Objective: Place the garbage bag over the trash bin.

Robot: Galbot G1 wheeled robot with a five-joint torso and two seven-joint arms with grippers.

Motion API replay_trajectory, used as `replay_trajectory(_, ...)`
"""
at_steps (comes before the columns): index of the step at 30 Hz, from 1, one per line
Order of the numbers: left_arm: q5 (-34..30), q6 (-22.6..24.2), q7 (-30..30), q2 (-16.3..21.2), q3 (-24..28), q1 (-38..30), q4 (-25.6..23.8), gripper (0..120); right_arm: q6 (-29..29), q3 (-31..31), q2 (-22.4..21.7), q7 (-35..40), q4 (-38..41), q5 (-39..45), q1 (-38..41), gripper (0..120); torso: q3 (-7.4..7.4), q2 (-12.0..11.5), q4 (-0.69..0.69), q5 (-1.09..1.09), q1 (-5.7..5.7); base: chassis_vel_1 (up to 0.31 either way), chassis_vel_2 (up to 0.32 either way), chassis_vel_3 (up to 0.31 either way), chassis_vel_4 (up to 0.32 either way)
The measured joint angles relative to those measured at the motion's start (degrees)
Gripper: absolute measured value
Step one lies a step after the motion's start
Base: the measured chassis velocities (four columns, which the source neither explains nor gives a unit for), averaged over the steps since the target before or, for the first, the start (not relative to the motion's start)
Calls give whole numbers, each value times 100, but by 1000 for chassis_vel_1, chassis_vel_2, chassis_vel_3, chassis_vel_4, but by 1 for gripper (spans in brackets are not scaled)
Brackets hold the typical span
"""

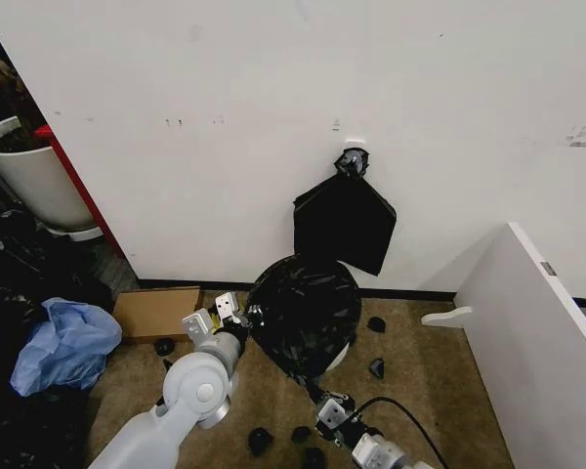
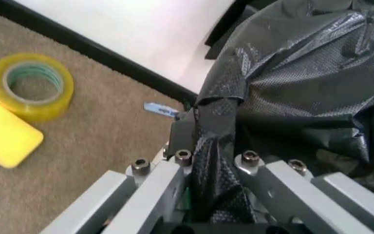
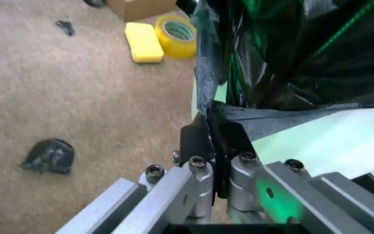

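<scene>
While both arms work the rim from the left and near sides, each detail reads as follows.

Left jaws: closed tight on a bunched fold of the garbage bag (image 2: pixel 291 87), the film pinched flat between the pads.
Left gripper (image 1: pixel 230 311): at about 9 o'clock of the bin in the head view, touching the bag's side; the hold looks meant to keep the hem stretched over the rim on that side.
Right jaws: shut on a dark strip of the bag's edge, which runs straight out from between them.
Right gripper (image 1: pixel 332 410): at about 6 o'clock of the bin, a little below its rim, apparently drawing the hem downward.
Bag relative to jaws: it starts inside both pairs and swells away from them, draped over the top of the bin.
Trash bin (image 3: pixel 330 141): pale wall bare just below the bag's edge in the right wrist view, so the hem sits partway down.
Spot: on the carpet against the white wall (image 1: pixel 273 107).
Beyond: tape roll (image 2: pixel 32 84) and yellow sponge (image 2: pixel 5 139), side by side at about 9 o'clock.
</scene>
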Motion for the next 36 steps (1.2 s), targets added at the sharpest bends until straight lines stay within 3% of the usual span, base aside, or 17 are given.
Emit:
replay_trajectory(6, -71, 11, -35, -48, 0, 43, -29, 3, 22, -48, 34, 96, -34, 156, -3, 0, 0, 0, 0, 0, 0, 0, 0, 0, 0)
replay_trajectory(11, -33, -27, -28, -71, -11, 49, 37, 3, 367, -7, 54, 116, 63, 257, -139, 4, 0, 0, 0, 0, 0, 0, 0, 0, 0)
replay_trajectory(18, -36, -165, -41, -117, -74, -48, 264, 3, 1518, 255, -40, 34, 181, 147, -581, 32, 0, 0, 0, 0, 0, 0, 0, 0, 0)
replay_trajectory(30, -58, -290, -149, -149, -139, -169, 410, 3, 2106, 396, 3, 127, 140, -182, -949, 70, 0, 0, 0, 1, 0, 0, 0, 0, 0)
replay_trajectory(32, -67, -302, -159, -153, -146, -161, 411, 3, 2128, 412, 31, 196, 109, -225, -989, 81, 0, 0, 0, 0, 0, 0, 0, 0, 0)
replay_trajectory(36, -44, -314, -162, -155, -147, -137, 411, 3, 2127, 419, 34, 256, 110, -215, -1022, 90, 0, 0, 0, 0, 0, 0, 0, 0, 0)
